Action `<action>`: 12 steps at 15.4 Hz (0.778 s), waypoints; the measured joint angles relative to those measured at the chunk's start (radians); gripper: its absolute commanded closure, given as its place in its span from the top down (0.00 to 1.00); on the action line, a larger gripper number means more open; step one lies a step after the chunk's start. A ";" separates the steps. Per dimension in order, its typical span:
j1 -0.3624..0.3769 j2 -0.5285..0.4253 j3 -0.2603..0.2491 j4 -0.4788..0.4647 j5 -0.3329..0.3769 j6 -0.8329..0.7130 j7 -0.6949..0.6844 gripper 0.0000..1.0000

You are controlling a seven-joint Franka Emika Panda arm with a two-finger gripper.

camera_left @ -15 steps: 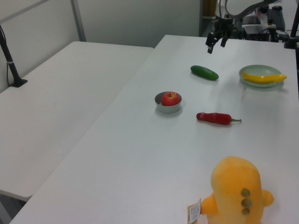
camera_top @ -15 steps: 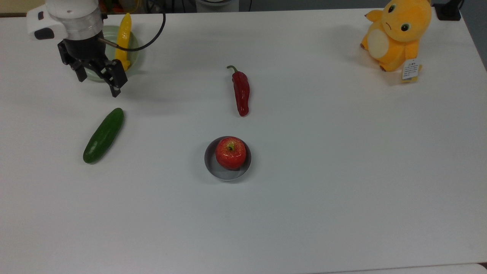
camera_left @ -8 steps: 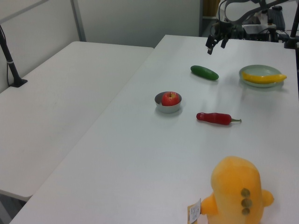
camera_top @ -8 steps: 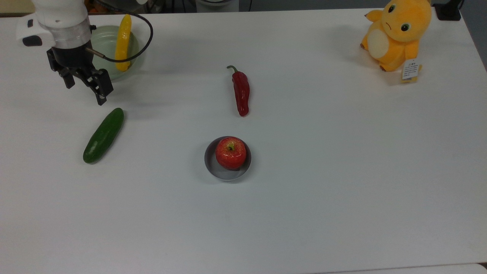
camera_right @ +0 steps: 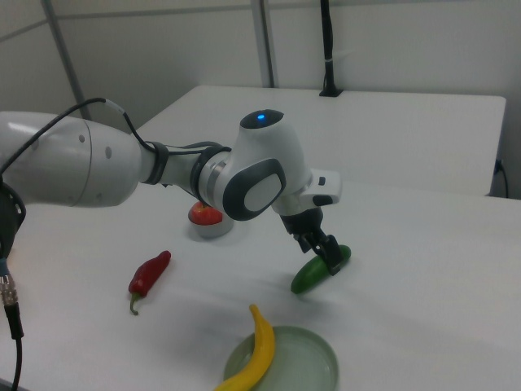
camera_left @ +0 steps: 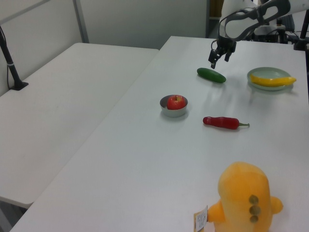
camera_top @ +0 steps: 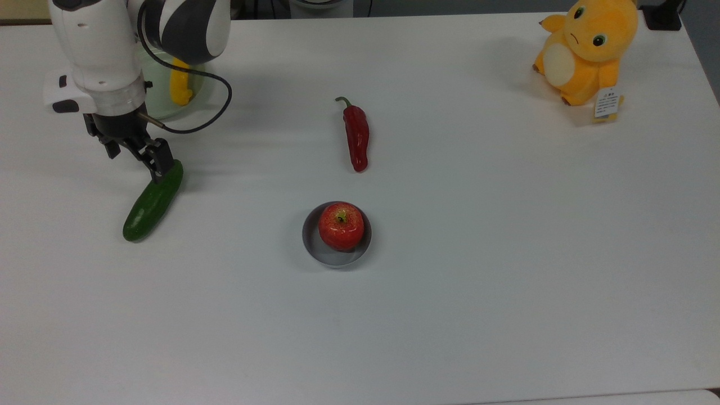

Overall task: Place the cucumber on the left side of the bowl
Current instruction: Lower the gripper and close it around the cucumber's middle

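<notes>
Cucumber (camera_top: 152, 202) lies flat on table (camera_top: 450, 309), well to the top view's left of bowl (camera_top: 336, 256) holding apple (camera_top: 341, 225). Gripper (camera_top: 135, 157) above its far end, fingers spread, gripping nothing.

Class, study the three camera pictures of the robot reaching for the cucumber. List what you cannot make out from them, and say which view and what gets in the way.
- Far end of the cucumber: in the top view, partly covered by the pincer.
- Pale green dish and banana: in the top view, partly hidden behind the arm.
- Bowl and apple: in the right view, slightly hidden by the arm.
- Plush toy: in the left view, cut off by the bottom edge.
</notes>
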 measured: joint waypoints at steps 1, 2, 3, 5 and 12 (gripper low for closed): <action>0.001 0.007 0.001 0.005 0.000 0.013 0.014 1.00; 0.002 0.013 0.002 0.008 0.000 0.022 0.027 1.00; 0.003 0.020 0.003 0.009 0.000 0.032 0.034 1.00; 0.007 0.036 0.003 0.015 0.000 0.041 0.053 1.00; 0.048 0.100 0.005 0.044 0.000 0.082 0.112 0.91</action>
